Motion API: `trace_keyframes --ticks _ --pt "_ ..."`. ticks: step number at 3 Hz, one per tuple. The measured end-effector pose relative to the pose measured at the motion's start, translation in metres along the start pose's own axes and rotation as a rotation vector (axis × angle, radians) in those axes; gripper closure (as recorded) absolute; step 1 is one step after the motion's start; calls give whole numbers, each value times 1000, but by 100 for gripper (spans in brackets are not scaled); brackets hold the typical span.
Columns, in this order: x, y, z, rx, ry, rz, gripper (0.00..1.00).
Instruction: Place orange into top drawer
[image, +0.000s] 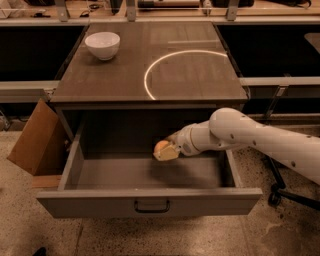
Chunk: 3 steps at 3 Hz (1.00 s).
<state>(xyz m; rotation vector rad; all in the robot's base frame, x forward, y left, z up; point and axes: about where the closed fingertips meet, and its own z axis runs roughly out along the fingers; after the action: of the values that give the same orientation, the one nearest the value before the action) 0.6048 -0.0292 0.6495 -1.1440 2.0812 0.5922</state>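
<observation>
Currently being let go: orange (161, 146), in the opening gripper (167, 151). Its rounded top shows at the gripper's left end, and the rest is hidden by the pale gripper body.
Gripper: inside the open drawer (150, 200), near the middle of its cavity, pointing left and slightly down. It is opening around the orange, which sits above the drawer floor; whether the fruit touches that floor cannot be told.
Arm (250, 137): white and thick, running from the gripper to the right and out of the picture, crossing over the drawer's right wall.
Drawer: pulled out towards the camera. Its grey floor lies under the gripper, its front panel is nearer the camera than the gripper, and its dark back wall is just behind it.
Handle (151, 206): dark bar at the centre of the front panel, in front of the gripper and slightly to its left.
Bench (100, 85): dark top above and behind the gripper, overhanging the back of the drawer.
Arc (155, 67): bright curved line on the bench top, behind the gripper.
Bowl (102, 45): white, upright on the bench's far left corner, well apart from the gripper.
Box (37, 137): brown cardboard, leaning on the floor left of the drawer, well to the gripper's left.
</observation>
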Motion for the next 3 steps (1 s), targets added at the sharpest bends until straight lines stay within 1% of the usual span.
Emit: trace_keyframes --ticks 1,3 --pt "4 -4 12 7 -8 12 58" --pt "6 -12 20 11 -24 22 11"
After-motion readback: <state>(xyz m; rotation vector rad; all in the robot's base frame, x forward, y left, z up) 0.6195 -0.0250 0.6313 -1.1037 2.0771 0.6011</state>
